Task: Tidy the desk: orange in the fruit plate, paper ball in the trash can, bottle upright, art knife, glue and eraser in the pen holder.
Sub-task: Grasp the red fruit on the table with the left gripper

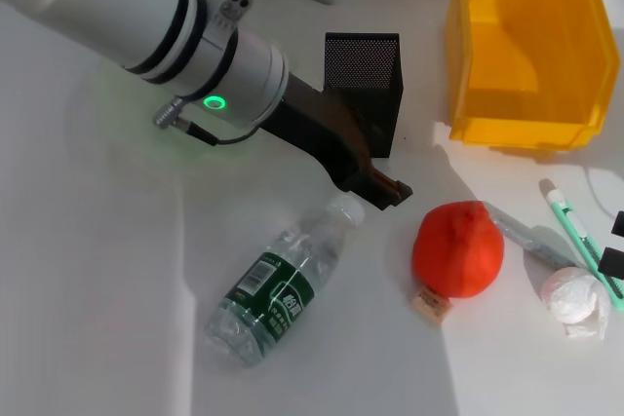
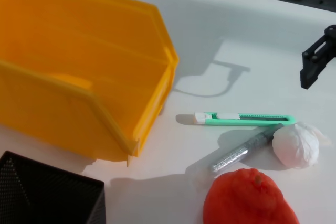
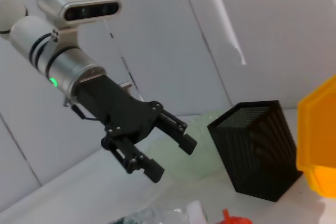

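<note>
The bottle (image 1: pixel 278 284) lies on its side at the front middle. To its right sits the orange (image 1: pixel 458 248), with the eraser (image 1: pixel 429 306) touching its near side. Farther right lie the glue (image 1: pixel 526 238), the green art knife (image 1: pixel 580 241) and the paper ball (image 1: pixel 575 301). The pen holder (image 1: pixel 363 85) and the trash can (image 1: pixel 526 46) stand at the back. My left gripper (image 1: pixel 385 190) hangs open and empty between pen holder and bottle cap. The right gripper (image 1: pixel 617 244) is open at the right edge, over the knife. The fruit plate (image 3: pixel 197 145) shows behind the left gripper.
My left arm (image 1: pixel 175 36) crosses the back left of the table and covers the fruit plate in the head view. The trash can's front lip (image 2: pixel 131 145) stands close to the pen holder's corner (image 2: pixel 79 187).
</note>
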Robot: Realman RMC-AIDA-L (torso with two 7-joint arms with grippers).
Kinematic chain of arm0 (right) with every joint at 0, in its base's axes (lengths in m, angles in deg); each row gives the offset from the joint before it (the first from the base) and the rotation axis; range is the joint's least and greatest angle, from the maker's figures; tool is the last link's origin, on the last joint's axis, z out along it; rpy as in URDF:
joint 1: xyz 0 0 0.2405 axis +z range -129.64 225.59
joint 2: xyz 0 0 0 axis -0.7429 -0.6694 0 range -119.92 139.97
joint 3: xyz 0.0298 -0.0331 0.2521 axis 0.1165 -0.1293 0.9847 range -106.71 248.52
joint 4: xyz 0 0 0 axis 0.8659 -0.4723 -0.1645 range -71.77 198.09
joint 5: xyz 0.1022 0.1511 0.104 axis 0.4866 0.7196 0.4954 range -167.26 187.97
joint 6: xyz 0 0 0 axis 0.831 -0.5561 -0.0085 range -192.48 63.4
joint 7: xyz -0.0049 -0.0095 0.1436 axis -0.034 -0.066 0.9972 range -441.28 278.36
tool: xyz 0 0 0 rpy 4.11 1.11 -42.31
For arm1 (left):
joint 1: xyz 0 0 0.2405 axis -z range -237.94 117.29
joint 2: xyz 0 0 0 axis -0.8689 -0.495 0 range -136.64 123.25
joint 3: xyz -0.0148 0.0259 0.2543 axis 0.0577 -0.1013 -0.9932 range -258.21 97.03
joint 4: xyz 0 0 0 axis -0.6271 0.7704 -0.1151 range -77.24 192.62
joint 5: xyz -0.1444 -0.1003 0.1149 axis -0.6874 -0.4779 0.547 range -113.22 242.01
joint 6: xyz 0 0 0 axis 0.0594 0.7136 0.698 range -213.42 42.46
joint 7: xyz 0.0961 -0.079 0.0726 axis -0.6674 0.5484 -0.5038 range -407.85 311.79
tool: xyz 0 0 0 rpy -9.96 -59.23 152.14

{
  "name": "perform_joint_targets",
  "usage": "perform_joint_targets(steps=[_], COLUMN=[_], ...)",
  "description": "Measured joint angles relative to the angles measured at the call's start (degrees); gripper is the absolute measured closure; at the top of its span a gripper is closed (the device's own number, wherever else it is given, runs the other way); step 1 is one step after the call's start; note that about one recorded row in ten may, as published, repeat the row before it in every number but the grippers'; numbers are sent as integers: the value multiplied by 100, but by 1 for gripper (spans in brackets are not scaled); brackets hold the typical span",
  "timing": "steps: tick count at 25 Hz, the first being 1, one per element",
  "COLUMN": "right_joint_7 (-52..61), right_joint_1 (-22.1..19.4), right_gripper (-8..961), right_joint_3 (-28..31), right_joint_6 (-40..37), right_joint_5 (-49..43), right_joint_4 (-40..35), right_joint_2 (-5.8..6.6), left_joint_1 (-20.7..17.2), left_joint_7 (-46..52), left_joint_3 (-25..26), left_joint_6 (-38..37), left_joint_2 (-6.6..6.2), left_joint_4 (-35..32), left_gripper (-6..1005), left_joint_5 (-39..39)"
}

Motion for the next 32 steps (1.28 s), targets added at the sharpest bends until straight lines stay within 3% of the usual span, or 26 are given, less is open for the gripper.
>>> perform_joint_targets(steps=[14,32], right_joint_7=[27,42], right_joint_1=[52,210], right_gripper=[267,267], right_joint_3=[-46,-70], right_joint_6=[141,142], right_joint_5=[-138,-408], right_joint_4=[0,-22], right_joint_2=[52,46], left_joint_1=[6,-112], left_joint_7=[-5,-15], left_joint_3=[-1116,-1993], left_joint_6=[899,2182], left_joint_2=[-4,-4], left_joint_4=[360,1053], left_gripper=[214,220], left_joint_5=[-719,-1498])
